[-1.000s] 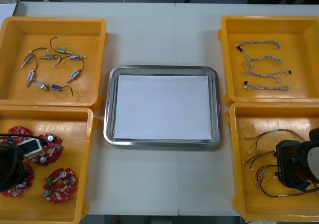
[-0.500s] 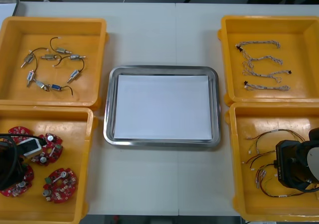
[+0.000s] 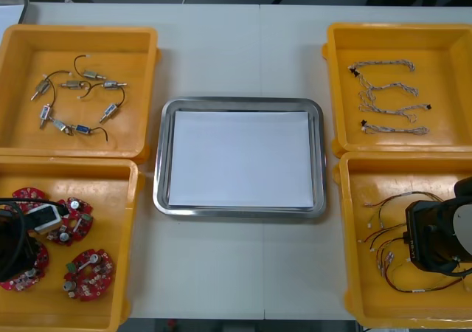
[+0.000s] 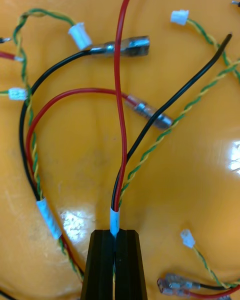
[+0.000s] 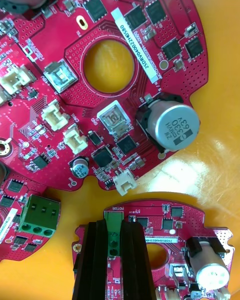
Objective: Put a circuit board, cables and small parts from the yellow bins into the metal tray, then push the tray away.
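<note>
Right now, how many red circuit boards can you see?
4 circuit boards, all in the near left bin: one at its far left corner, one right of that, one nearer mid-bin, one partly under the left arm, which may hide more.

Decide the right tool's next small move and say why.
Probably a short, straight lift. The right tool is shut on the taped part of a red, black and green-yellow cable lying in the near right yellow bin, with other cables looped beside it, so raising it slowly should free it before the carry to the metal tray. The left tool is shut on a circuit board.
</note>
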Controlling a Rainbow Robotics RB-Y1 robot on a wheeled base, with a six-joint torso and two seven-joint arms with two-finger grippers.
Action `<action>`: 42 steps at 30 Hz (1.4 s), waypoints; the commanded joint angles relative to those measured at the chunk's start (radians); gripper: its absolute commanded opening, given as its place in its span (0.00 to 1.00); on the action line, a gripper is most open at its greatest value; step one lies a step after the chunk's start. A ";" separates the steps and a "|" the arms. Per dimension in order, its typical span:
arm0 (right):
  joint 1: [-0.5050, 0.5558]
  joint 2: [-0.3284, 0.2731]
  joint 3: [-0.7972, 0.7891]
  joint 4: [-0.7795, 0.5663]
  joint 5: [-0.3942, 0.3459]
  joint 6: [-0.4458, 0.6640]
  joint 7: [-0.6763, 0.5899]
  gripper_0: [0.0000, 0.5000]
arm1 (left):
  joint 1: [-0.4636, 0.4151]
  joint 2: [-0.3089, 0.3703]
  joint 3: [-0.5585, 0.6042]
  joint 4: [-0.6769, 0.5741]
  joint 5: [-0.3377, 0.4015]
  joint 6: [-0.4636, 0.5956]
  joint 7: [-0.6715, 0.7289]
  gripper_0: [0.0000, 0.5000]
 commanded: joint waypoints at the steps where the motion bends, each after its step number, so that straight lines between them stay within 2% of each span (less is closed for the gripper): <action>1: -0.022 -0.028 -0.026 -0.082 -0.021 0.070 0.067 0.00 | 0.037 0.017 0.070 -0.051 0.015 0.052 0.087 0.00; 9: -0.022 -0.028 -0.072 -0.243 -0.038 0.238 0.119 0.00 | 0.027 0.029 0.176 -0.128 0.072 0.146 0.078 0.00; 15: -0.017 -0.028 -0.134 -0.320 -0.050 0.293 0.290 0.00 | 0.000 0.045 0.222 -0.139 0.146 0.166 0.086 0.00; 18: -0.017 -0.035 -0.163 -0.344 -0.056 0.304 0.431 0.00 | -0.042 0.046 0.257 -0.142 0.193 0.224 0.095 0.00; 21: -0.017 -0.042 -0.180 -0.364 -0.061 0.314 0.518 0.00 | -0.069 0.051 0.281 -0.151 0.213 0.267 0.110 0.00; 31: -0.020 -0.082 -0.235 -0.442 -0.104 0.327 0.845 0.00 | -0.190 0.095 0.297 -0.238 0.248 0.422 0.357 0.00; 36: -0.060 -0.107 -0.293 -0.441 -0.197 0.327 1.050 0.00 | -0.246 0.131 0.274 -0.244 0.313 0.446 0.518 0.00; 42: -0.125 -0.142 -0.322 -0.441 -0.285 0.327 1.222 0.00 | -0.321 0.155 0.214 -0.254 0.316 0.462 0.675 0.00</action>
